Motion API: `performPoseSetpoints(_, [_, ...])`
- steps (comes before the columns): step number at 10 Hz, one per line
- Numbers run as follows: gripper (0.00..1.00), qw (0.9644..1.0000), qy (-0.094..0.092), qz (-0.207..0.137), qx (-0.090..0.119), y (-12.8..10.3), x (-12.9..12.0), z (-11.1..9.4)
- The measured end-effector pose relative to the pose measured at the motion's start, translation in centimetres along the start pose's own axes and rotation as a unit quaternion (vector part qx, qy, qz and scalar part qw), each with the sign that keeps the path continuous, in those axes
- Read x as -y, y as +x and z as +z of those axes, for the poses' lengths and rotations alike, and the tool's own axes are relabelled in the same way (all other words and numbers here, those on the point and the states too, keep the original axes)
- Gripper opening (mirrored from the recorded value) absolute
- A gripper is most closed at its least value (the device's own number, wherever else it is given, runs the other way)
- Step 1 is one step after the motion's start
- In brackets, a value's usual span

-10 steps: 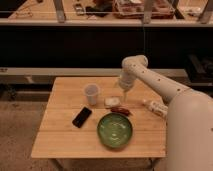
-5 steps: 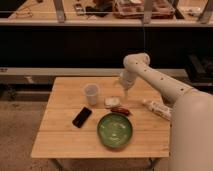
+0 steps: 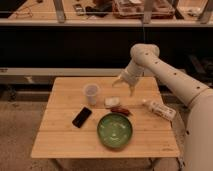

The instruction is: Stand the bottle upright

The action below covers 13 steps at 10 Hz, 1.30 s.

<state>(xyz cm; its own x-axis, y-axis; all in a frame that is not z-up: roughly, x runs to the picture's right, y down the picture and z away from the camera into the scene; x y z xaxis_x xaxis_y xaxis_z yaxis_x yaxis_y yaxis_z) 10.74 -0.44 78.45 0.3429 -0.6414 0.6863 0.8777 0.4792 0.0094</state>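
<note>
The bottle [image 3: 160, 109] lies on its side near the right edge of the wooden table [image 3: 60, 135]. It slants from upper left down to lower right. The narrower, whiter end, which looks like the cap, points in toward the middle of the table. Nothing touches it.

A little to its left, and clear of it, sits a small reddish-brown item [image 3: 120, 110], with a small white item [image 3: 112, 102] just behind that. I cannot tell what either one is. In front of the pair, near the table's front edge, is a green bowl [image 3: 115, 130]. Left of the bowl a black phone [image 3: 82, 116] lies flat at an angle. Behind the phone a translucent cup [image 3: 91, 93] stands upright.

The gripper [image 3: 125, 87] hangs over the back half of the table, to the right of the cup and just behind the white item. It is behind and to the left of the bottle and well apart from it. Its two fingers point downward and stand spread, with nothing between them. The white arm [image 3: 170, 80] comes in from the right, rises to a bend above the table's back edge, and drops from there to the gripper.

Behind the table runs a dark counter [image 3: 75, 45] with clutter along its top.
</note>
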Motion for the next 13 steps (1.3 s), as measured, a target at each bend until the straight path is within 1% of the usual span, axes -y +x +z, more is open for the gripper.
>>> performPoseSetpoints(1, [0.67,0.9995,0.006,-0.027,0.011,-0.9,0.3,-1.1])
performPoseSetpoints(3, [0.67,0.998,0.012,-0.058,0.023,-1.8,0.5,-2.0])
performPoseSetpoints(4, [0.67,0.9973,0.005,-0.071,0.021,-1.8,0.2,-2.2])
performPoseSetpoints(5, [0.67,0.9955,-0.01,-0.093,0.016,-1.5,-0.5,-2.1])
performPoseSetpoints(6, [0.67,0.991,-0.034,-0.129,0.006,-1.0,-1.4,-2.1])
performPoseSetpoints(7, [0.67,0.9828,-0.064,-0.173,-0.004,-0.4,-2.5,-2.2])
performPoseSetpoints(8, [0.67,0.9694,-0.1,-0.224,-0.017,0.3,-4.5,-2.9])
performPoseSetpoints(9, [0.67,0.9507,-0.135,-0.277,-0.035,1.1,-6.7,-3.9])
performPoseSetpoints(10, [0.67,0.9341,-0.157,-0.318,-0.046,1.4,-8.3,-4.7])
performPoseSetpoints(11, [0.67,0.9177,-0.176,-0.352,-0.053,1.5,-9.9,-5.5])
performPoseSetpoints(12, [0.67,0.9067,-0.189,-0.373,-0.056,1.6,-11.1,-6.1])
performPoseSetpoints(13, [0.67,0.8922,-0.204,-0.399,-0.06,1.7,-12.1,-6.7])
